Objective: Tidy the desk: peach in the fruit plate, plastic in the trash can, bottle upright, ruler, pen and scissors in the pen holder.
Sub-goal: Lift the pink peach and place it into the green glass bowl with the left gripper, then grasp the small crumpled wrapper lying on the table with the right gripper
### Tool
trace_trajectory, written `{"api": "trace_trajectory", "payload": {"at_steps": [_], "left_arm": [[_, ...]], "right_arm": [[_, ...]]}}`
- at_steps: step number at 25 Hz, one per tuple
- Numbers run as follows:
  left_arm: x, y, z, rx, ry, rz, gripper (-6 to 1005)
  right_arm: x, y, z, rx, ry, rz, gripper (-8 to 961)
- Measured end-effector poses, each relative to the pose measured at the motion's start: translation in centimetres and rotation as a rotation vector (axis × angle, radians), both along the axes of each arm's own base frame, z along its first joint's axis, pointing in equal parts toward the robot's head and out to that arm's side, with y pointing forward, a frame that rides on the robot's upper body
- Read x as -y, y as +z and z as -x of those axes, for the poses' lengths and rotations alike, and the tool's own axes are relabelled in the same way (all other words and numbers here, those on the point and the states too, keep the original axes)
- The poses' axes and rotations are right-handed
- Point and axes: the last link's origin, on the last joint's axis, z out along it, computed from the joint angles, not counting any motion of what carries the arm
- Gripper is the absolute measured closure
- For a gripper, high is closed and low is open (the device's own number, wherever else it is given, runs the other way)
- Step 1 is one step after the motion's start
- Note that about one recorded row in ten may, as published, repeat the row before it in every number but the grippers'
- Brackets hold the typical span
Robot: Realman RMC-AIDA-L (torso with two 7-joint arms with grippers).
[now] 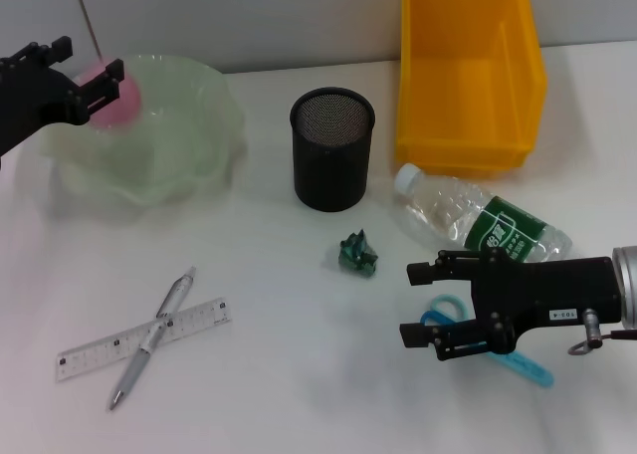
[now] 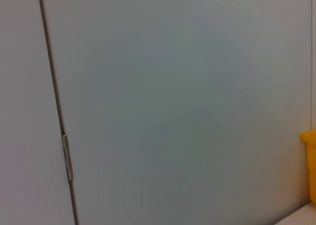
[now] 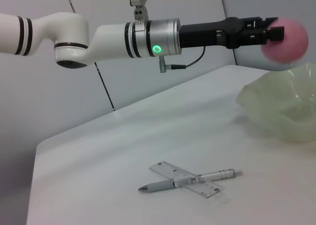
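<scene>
Left gripper (image 1: 95,76) letting go of the peach (image 1: 117,101) over the plate's (image 1: 189,135) left rim. Pen holder (image 1: 332,147) and yellow bin (image 1: 468,71) — nothing visible inside. Bottle (image 1: 483,220) lies on its side, cap toward the holder. Right gripper (image 1: 420,303) open over the scissors (image 1: 498,349) — gripping nothing. Pen (image 1: 151,340) crosses the ruler (image 1: 144,338).

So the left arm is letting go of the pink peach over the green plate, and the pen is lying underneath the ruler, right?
Not quite. The pen lies on top of the ruler, crossing it, as the head view shows. The rest holds: the left gripper is letting go of the peach over the green plate.
</scene>
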Motion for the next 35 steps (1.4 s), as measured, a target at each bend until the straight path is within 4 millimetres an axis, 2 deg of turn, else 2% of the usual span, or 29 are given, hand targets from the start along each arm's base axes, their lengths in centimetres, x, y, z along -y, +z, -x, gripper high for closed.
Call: {"api": "trace_trajectory", "payload": {"at_steps": [7, 10, 11, 12, 14, 16, 17, 20, 21, 22, 24, 28, 31, 32, 35], "left_arm": [[0.2, 0.0, 0.0, 0.009, -0.007, 0.006, 230], [0.7, -0.1, -0.2, 0.018, -0.034, 0.031, 202], [2.6, -1.0, -0.9, 0.031, -0.135, 0.123, 192], [2.6, -1.0, -0.9, 0.031, -0.135, 0.123, 182], [4.3, -1.6, -1.1, 0.028, -0.201, 0.189, 173], [7.4, -2.9, -1.5, -0.003, -0.299, 0.319, 173], [7.4, -2.9, -1.5, -0.003, -0.299, 0.319, 173], [9.4, -4.1, -1.3, -0.050, -0.322, 0.412, 173], [9.9, -4.6, -1.2, -0.059, -0.321, 0.439, 173], [10.1, -4.8, -1.2, -0.064, -0.321, 0.455, 173], [10.3, -5.1, -1.1, -0.067, -0.319, 0.469, 173], [10.7, -5.9, -0.7, -0.066, -0.300, 0.510, 172], [10.9, -6.3, -0.4, -0.069, -0.288, 0.525, 172], [11.0, -6.4, -0.3, -0.070, -0.285, 0.527, 172], [11.0, -6.4, -0.3, -0.069, -0.285, 0.528, 172]], "right_arm": [[-0.1, 0.0, 0.0, 0.001, 0.002, -0.002, 113], [-0.2, 0.2, 0.1, -0.001, -0.001, -0.007, 112], [-0.5, 0.7, 0.2, 0.000, -0.023, -0.011, 112], [-0.5, 0.7, 0.2, 0.000, -0.023, -0.011, 112], [-0.8, 1.3, 0.3, 0.007, -0.048, -0.013, 112], [-1.5, 2.4, 0.5, 0.028, -0.084, -0.023, 112], [-1.5, 2.4, 0.5, 0.028, -0.084, -0.023, 112], [-2.0, 3.9, 0.9, 0.077, -0.118, -0.018, 113], [-2.3, 5.0, 1.7, 0.118, -0.123, -0.001, 113], [-2.3, 5.0, 1.7, 0.118, -0.123, -0.001, 113], [-2.7, 6.3, 2.9, 0.155, -0.138, 0.019, 113], [-3.7, 9.0, 6.0, 0.257, -0.178, 0.033, 113], [-4.6, 10.2, 8.7, 0.402, -0.211, 0.037, 112], [-4.6, 10.2, 8.7, 0.402, -0.211, 0.037, 112], [-5.6, 10.0, 10.6, 0.504, -0.228, 0.032, 113]]}}
